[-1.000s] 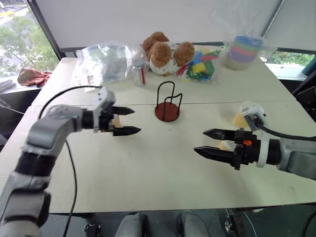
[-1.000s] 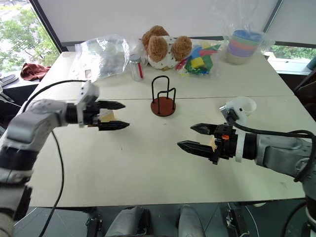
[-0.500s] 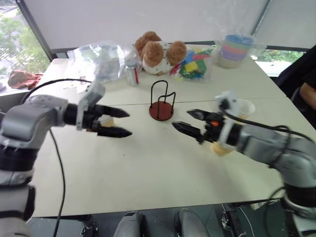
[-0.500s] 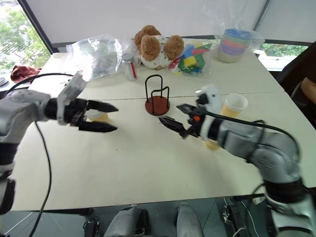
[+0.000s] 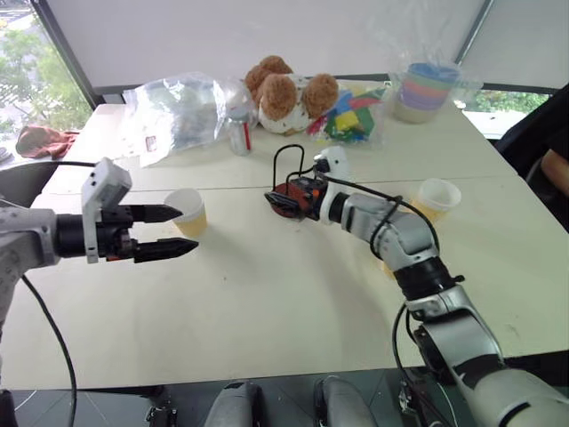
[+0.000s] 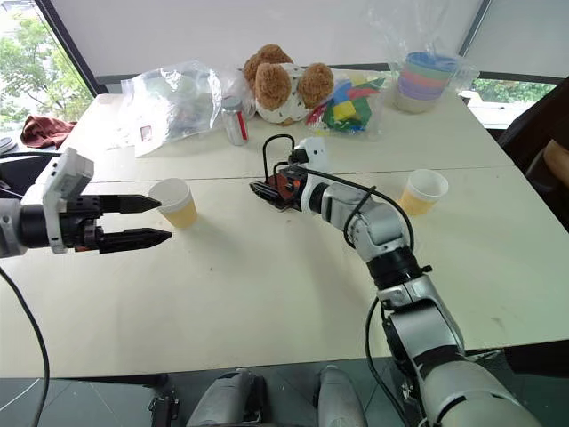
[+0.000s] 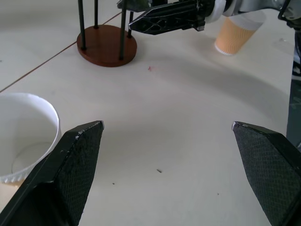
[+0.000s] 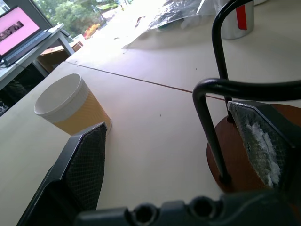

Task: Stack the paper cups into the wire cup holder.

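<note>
A paper cup [image 5: 187,212] stands upright on the table's left side. My left gripper [image 5: 188,231] is open just short of it, with empty fingers pointing toward the table's middle. The wire cup holder [image 6: 280,169], a dark red disc with black wire loops, stands mid-table. My right gripper [image 6: 262,189] is open right at its base. In the right wrist view a wire loop [image 8: 221,89] rises between the fingers [image 8: 87,160]; I cannot tell whether they touch. A second paper cup [image 5: 437,196] stands apart on the right.
Along the far edge lie clear plastic bags [image 5: 178,111], a small can [image 5: 240,133], brown plush toys [image 5: 289,93], a bag of coloured pieces [image 5: 351,120] and wrapped pastel bowls [image 5: 427,89]. A person's arm [image 5: 556,169] shows at the right edge.
My right gripper has swung across from the right side to the holder's base. My left gripper has drawn back to the left, uncovering the cup. Both stayed open.
</note>
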You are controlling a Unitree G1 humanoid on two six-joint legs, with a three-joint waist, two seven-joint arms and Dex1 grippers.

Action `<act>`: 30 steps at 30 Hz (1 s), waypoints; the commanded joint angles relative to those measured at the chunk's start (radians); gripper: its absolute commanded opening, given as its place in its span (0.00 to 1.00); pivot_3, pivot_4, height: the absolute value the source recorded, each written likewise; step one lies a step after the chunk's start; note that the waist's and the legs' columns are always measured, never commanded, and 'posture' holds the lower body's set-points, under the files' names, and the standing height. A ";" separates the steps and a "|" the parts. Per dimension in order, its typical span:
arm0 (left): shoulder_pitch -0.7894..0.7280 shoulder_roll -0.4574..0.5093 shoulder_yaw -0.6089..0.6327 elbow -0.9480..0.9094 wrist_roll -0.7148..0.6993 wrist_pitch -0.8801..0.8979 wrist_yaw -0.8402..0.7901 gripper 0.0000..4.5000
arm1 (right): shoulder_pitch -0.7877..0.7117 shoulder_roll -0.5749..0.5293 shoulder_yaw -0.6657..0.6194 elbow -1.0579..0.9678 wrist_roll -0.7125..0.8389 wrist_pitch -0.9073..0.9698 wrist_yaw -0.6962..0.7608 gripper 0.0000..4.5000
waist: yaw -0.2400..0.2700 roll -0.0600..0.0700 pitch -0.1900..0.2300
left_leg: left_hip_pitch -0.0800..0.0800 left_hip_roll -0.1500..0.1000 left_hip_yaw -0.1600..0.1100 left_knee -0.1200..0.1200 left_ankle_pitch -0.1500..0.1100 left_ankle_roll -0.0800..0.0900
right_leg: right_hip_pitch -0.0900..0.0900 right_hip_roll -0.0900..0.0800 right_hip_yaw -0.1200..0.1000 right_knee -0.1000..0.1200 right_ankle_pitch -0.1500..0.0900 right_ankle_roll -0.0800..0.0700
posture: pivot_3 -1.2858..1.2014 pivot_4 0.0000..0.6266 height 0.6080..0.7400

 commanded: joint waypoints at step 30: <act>-0.068 -0.012 -0.121 0.003 -0.013 -0.138 0.020 1.00 | 0.359 -0.288 -0.074 -0.755 0.001 0.158 0.407 0.01 | 0.005 0.001 0.000 | 0.003 0.000 0.001 -0.002 -0.002 0.003 | 0.000 -0.004 0.000 0.002 0.000 -0.001 | 0.52 0.24 1.00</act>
